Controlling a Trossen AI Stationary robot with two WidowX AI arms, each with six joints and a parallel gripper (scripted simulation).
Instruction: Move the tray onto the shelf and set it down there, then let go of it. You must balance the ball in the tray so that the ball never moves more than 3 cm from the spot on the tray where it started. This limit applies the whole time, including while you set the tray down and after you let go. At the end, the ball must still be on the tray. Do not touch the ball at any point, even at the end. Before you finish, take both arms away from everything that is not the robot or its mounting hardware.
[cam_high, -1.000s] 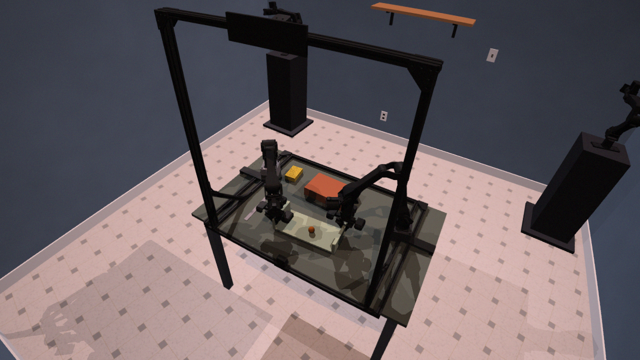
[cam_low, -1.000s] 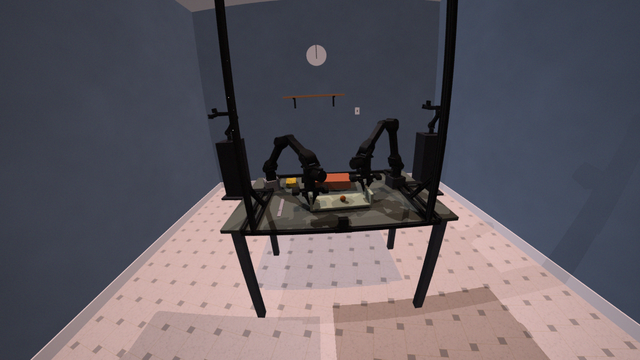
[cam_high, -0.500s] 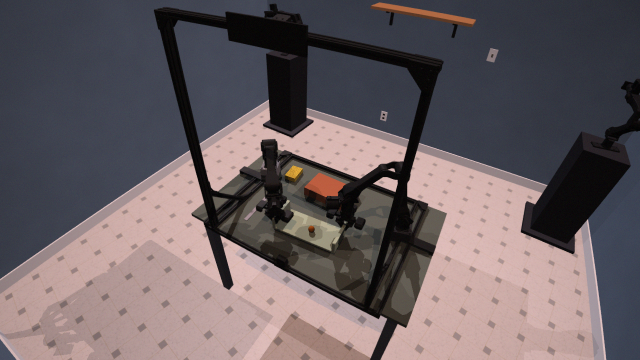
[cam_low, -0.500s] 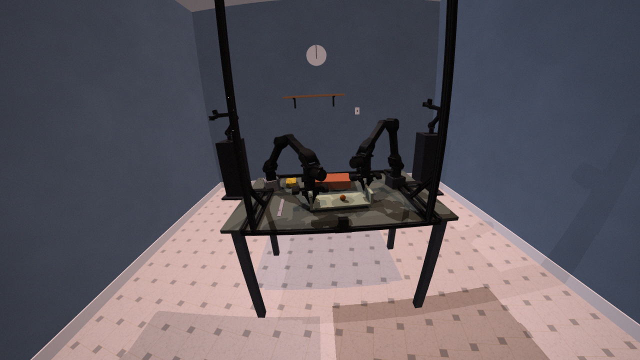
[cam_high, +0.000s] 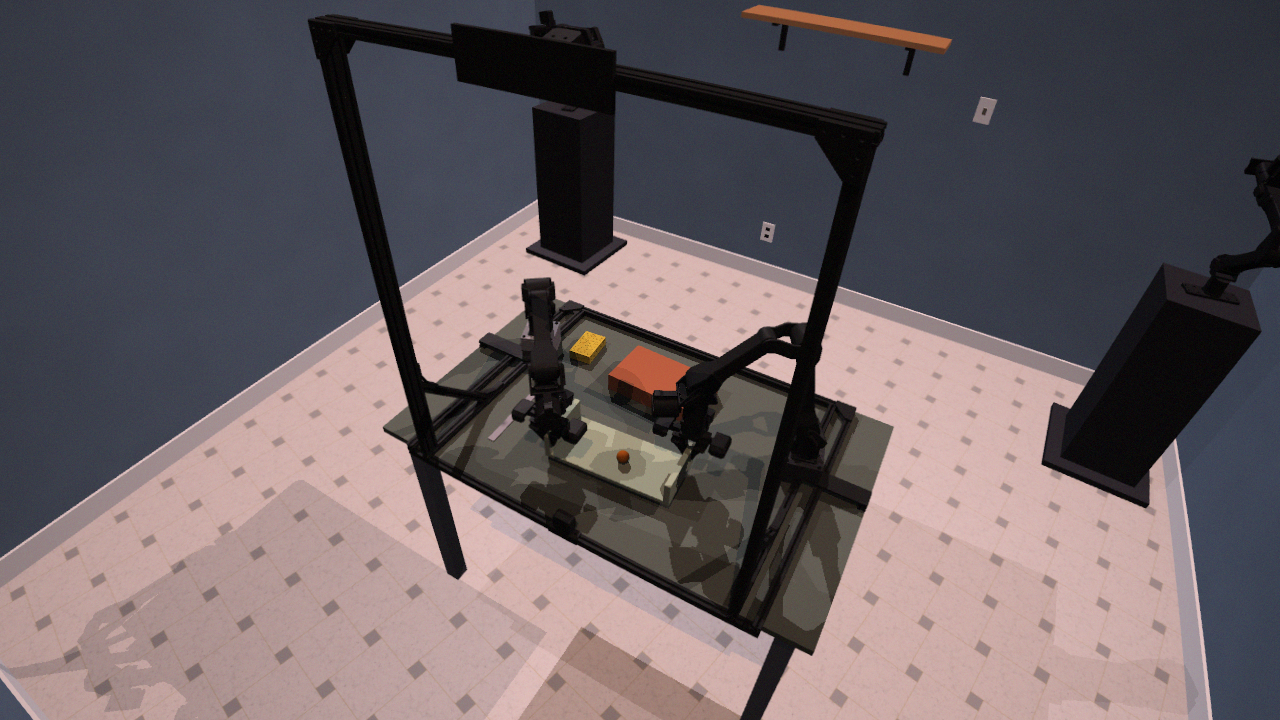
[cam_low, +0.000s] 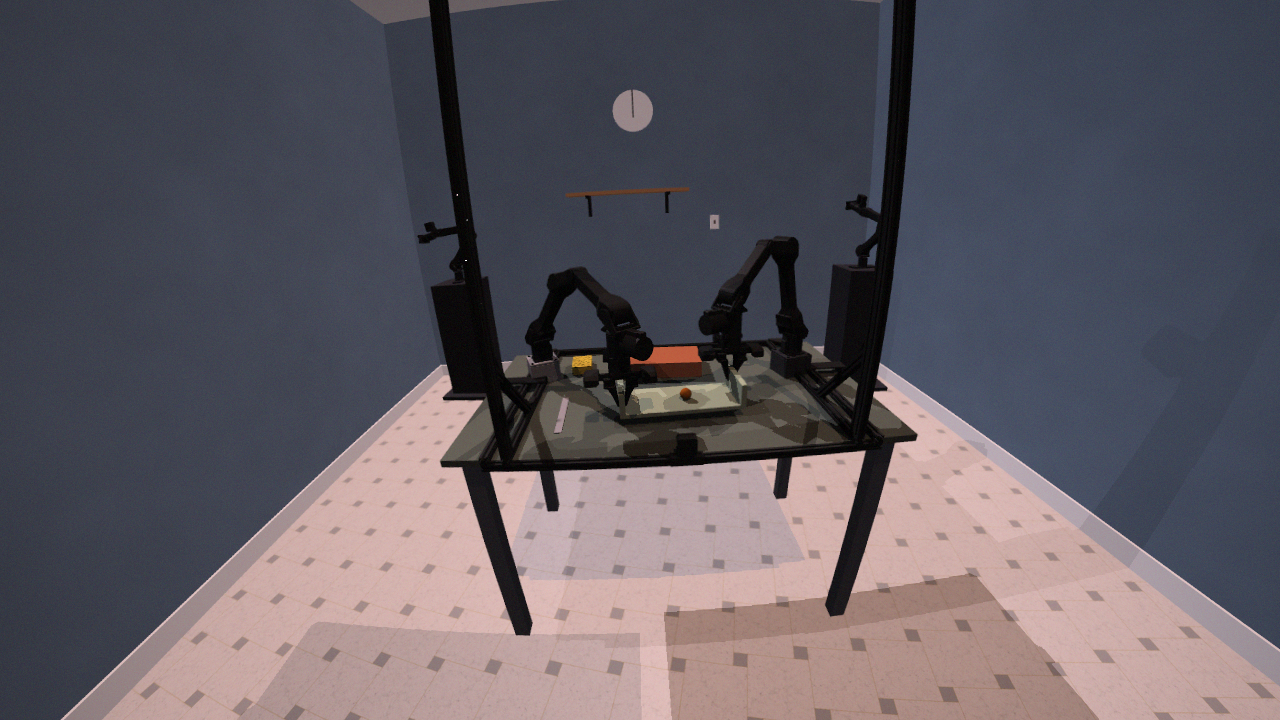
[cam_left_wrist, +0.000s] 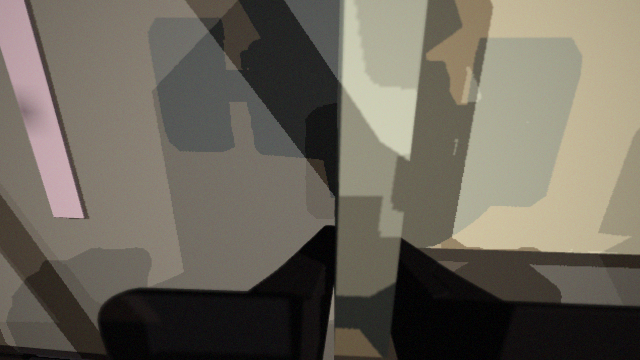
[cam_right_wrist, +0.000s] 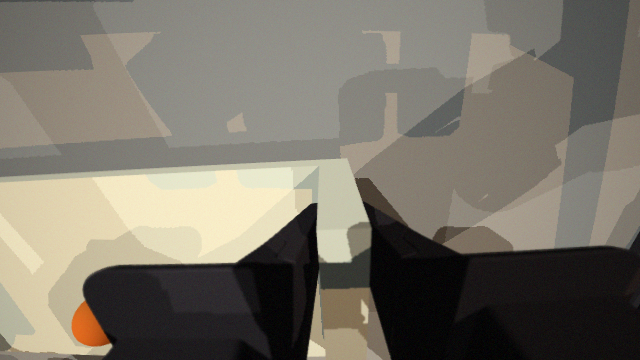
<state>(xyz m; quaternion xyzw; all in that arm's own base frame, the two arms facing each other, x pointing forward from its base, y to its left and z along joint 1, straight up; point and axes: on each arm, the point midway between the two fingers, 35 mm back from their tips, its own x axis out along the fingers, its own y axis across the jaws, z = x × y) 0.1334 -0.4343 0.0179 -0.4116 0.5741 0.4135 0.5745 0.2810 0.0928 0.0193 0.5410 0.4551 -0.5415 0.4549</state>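
"Pale pink first: take the top view as a clock centred on the tray (cam_high: 644, 478) (cam_low: 657, 404) (cam_left_wrist: 372, 130) (cam_right_wrist: 150, 215). What's leftmost?"

"One flat strip (cam_high: 500, 429) (cam_low: 561, 416) (cam_left_wrist: 40, 110), near ten o'clock on the worktop (cam_high: 859, 443) (cam_low: 528, 447) (cam_left_wrist: 125, 190) (cam_right_wrist: 250, 75)."

"Then?"

"The left pincer (cam_high: 552, 435) (cam_low: 623, 399) (cam_left_wrist: 354, 236), narrow, gripping the tray's end wall near ten. One yellow block (cam_high: 588, 347) (cam_low: 582, 363) sits between eleven and twelve."

"And the ball?"

"One orange ball (cam_high: 622, 456) (cam_low: 685, 393) (cam_right_wrist: 90, 325), on the tray floor between the two arms. The tray is at the clock's centre, beside the orange-red box (cam_high: 637, 368) (cam_low: 673, 360) near one o'clock, not on it."

"Anything in the way?"

"The right arm crosses in front of part of that box. Its pincer (cam_high: 691, 445) (cam_low: 733, 369) (cam_right_wrist: 341, 205), towards three, is also narrow, holding the opposite end wall. The black frame (cam_high: 368, 223) (cam_low: 465, 197) stands around the working area."

"Beyond it?"

"One wall shelf (cam_high: 845, 29) (cam_low: 626, 191) at one o'clock, well apart from the tray."

"Count?"

"One tray, one ball, one strip, one yellow block, one box, one wall shelf, two arms at the worktop."
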